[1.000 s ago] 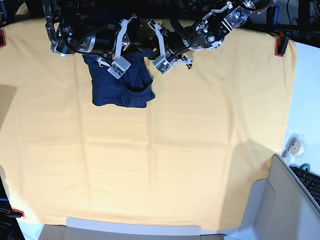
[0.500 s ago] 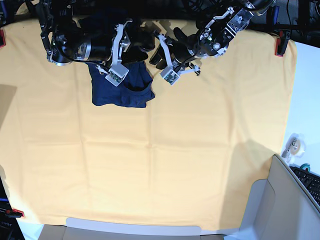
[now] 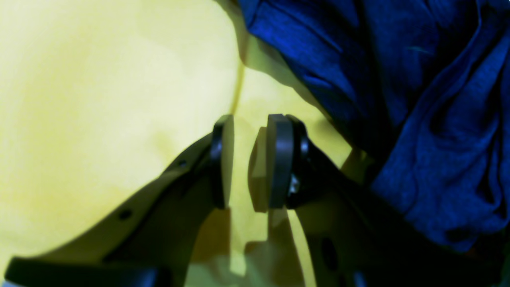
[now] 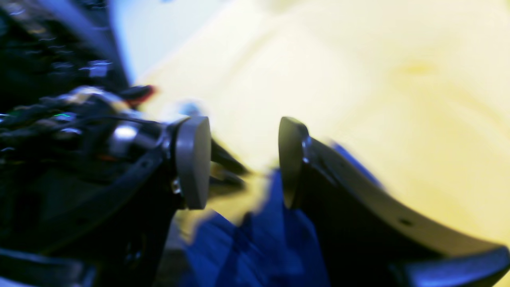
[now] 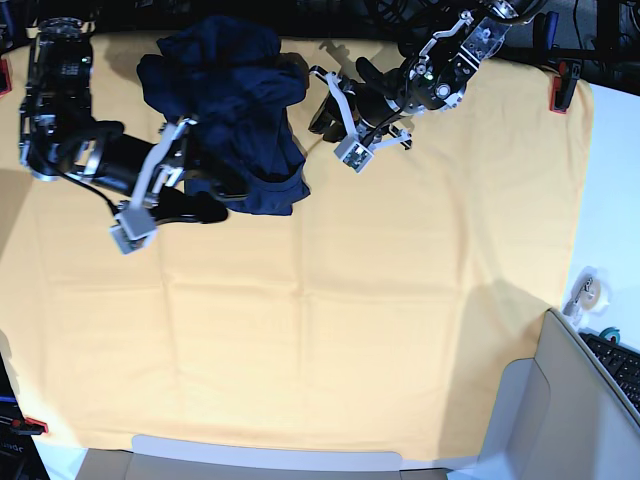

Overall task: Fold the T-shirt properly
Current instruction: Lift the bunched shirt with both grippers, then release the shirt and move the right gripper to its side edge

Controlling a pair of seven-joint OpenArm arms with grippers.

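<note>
In the base view the right arm reaches in from the far left edge of the desk [image 5: 400, 330], which is covered by a yellow cloth [image 5: 300, 350]; its right pincer [image 5: 222, 208] is raised high over the near edge of the T-shirt [image 5: 235, 100], dark against dark, so from here its jaws are hard to read; the right wrist view is blurred but shows the two pads clearly apart, with yellow cloth visible in the gap and blue fabric bunched below and between the finger bases, and it appears to have hold of nothing, though the blur leaves that less than certain; the T-shirt sits in the upper left part of the desk as a crumpled navy heap, piled up toward the far edge and draped down to a flatter lower hem beside the right arm; further right, the left arm comes down from the top edge, and its left pincer [image 5: 322, 108] hangs just beside the right edge of the heap; the left wrist view shows its pads [image 3: 279, 159] drawn near each other with a narrow slit of yellow cloth between them and nothing clamped, the blue folds lying to one side of the fingers; at the far right a grey bin [image 5: 560, 420] stands at the near corner
</note>
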